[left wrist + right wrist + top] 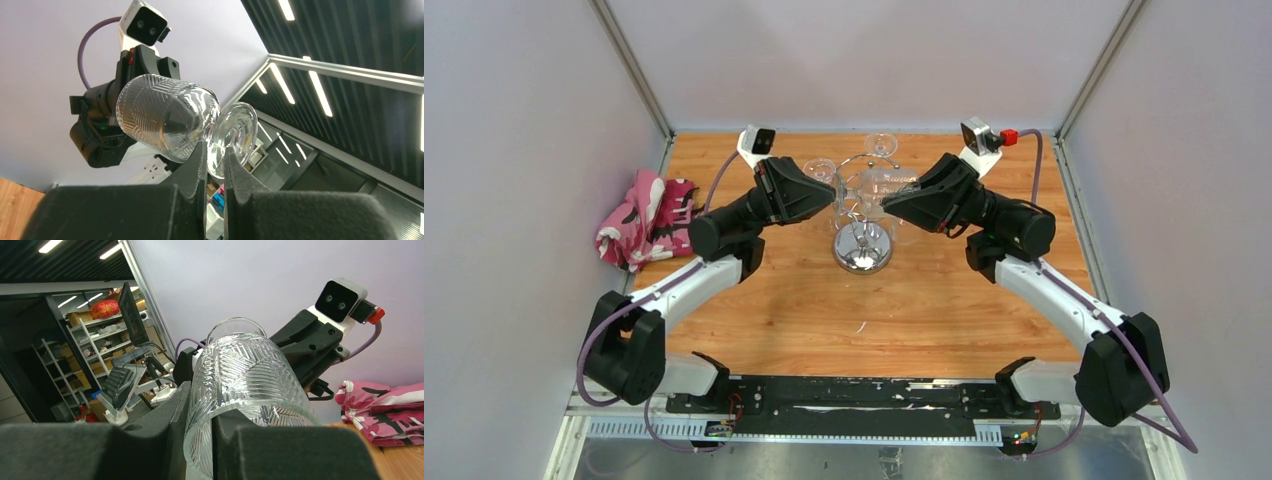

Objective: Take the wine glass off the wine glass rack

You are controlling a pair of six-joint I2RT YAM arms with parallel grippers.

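Lying well left of the wine glass rack [862,250], pink cloth [646,220].

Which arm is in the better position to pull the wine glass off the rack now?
Probably left: the left gripper is shut on the wine glass at the rim of its foot. The right gripper only pinches the thin bowl wall.

The top camera looks down from above and behind the arm bases, far enough to take in the whole tabletop [924,320]. Each wrist camera sits just behind its own fingers, the left fingers [192,170] and the right fingers [172,415]. Both are tilted upward and very near the wine glass [165,122]. The left wrist view sees the right arm [105,125] behind it, the right wrist view the left arm [310,347].
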